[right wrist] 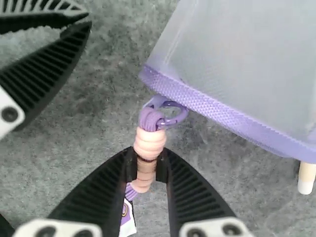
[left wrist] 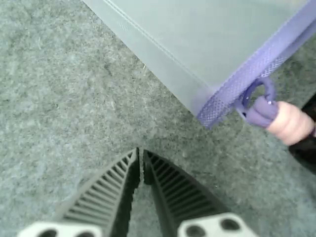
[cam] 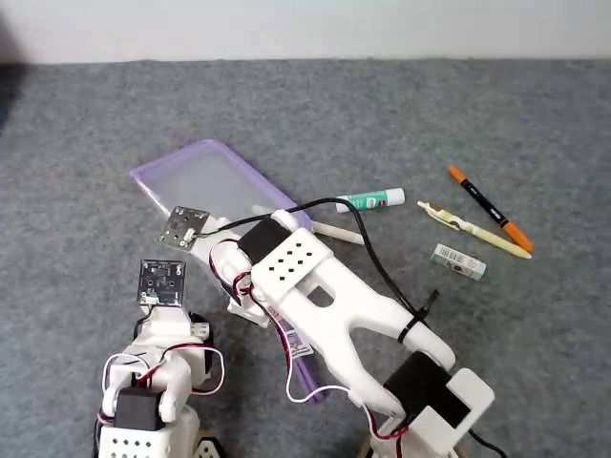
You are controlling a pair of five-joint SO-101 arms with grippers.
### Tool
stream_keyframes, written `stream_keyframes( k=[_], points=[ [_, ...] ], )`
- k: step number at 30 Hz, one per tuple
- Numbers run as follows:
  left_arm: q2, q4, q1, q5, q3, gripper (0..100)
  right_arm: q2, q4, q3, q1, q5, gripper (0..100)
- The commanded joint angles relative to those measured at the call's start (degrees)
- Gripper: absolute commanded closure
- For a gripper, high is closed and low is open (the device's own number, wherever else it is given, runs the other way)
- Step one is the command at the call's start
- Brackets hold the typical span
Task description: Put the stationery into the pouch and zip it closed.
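Note:
The pouch [cam: 205, 181] is translucent with purple edging and lies flat on the grey carpet. At its near corner [right wrist: 163, 86] hangs a purple ring with a pink beaded zipper pull [right wrist: 148, 143]. My right gripper [right wrist: 146, 160] is shut on that pull. My left gripper [left wrist: 140, 158] is shut on nothing and hovers over bare carpet just short of the same pouch corner [left wrist: 217, 111]; its dark fingers [right wrist: 44, 54] sit close beside the right gripper. A green-and-white tube [cam: 372, 200], a yellow-white pen [cam: 473, 227], an orange-and-black marker [cam: 489, 208] and a small eraser [cam: 458, 260] lie to the right.
A thin white stick [cam: 334, 232] lies partly in the pouch, partly under the right arm [cam: 344, 305], with its end [right wrist: 306, 177] sticking out past the purple edging. A black cable loops over that arm. The left arm [cam: 158, 363] stands at the front left.

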Motion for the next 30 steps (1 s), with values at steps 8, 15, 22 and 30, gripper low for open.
stream_keyframes(
  k=[8,15,22,30],
  points=[
    [-0.9,-1.1,-0.4,-0.4,-0.3,98,-3.4,1.1,-1.2,0.7,-1.1,99.0],
    [-0.9,-0.7,-1.2,-3.3,-2.8,98,-3.4,0.7,-1.3,5.0,-1.1,99.0],
    [-0.9,-4.7,-8.7,-6.2,-7.3,98,-3.5,-0.4,-3.0,6.9,-6.3,99.0],
    [-0.9,-11.5,-9.0,6.1,-8.7,99,-3.0,-0.6,-12.0,6.6,-14.4,99.0]
  ],
)
